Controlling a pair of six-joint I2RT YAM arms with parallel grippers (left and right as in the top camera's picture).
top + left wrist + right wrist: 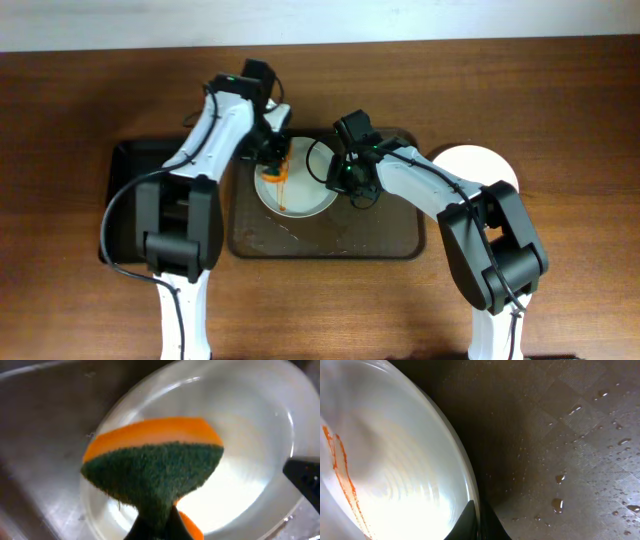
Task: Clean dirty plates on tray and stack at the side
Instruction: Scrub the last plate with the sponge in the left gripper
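Overhead, plate (303,200) on tray (385,235), sponge (281,173) held above it

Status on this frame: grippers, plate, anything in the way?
Left gripper shut on sponge, over plate. Right gripper shut on plate at rim, on tray. Orange streak on plate, not yet clean. No obstruction seen.
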